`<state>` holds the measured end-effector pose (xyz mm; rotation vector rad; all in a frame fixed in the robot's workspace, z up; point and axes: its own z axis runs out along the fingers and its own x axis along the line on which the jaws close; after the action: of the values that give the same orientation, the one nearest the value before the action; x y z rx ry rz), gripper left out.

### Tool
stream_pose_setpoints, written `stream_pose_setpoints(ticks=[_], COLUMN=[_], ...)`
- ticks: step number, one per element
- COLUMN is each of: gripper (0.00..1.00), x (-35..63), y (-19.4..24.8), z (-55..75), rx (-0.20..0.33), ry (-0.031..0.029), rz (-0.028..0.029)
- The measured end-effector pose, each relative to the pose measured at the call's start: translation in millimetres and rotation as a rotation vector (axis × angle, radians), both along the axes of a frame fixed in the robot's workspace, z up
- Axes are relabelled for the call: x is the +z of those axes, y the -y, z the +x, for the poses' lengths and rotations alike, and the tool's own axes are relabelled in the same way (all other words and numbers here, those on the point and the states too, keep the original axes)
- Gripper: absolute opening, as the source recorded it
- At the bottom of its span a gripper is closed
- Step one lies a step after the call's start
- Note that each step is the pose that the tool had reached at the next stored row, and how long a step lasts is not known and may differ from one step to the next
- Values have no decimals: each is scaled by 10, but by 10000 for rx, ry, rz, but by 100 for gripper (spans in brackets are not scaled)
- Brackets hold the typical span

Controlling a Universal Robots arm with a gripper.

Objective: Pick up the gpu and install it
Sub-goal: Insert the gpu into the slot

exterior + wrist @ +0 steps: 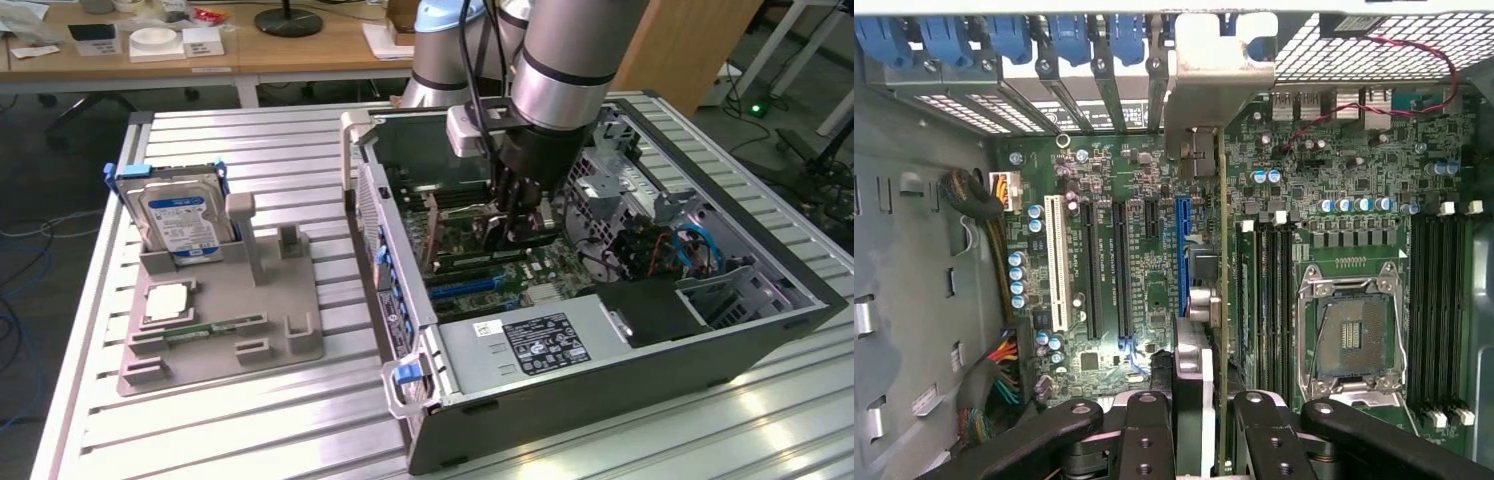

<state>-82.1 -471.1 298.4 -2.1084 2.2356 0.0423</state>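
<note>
Gripper (518,228) clamped on gpu (1222,270), card edge-on over motherboard (1134,260) inside open case (400,335) | wrist view: silver bracket (1214,80) near rear slot row, blue slot (1182,255) just beside card | exterior view: hard drive (180,222) upright in grey rack (267,335), on the exterior view's left of case
</note>
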Motion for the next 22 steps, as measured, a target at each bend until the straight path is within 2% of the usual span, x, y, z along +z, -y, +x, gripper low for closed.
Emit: stream_pose_setpoints(ticks=[18,22], gripper=[28,28], x=[-27,-79], y=[1,0], z=[-7,-33], rx=[-1,-2], ry=[0,0], rz=[-1,-1])
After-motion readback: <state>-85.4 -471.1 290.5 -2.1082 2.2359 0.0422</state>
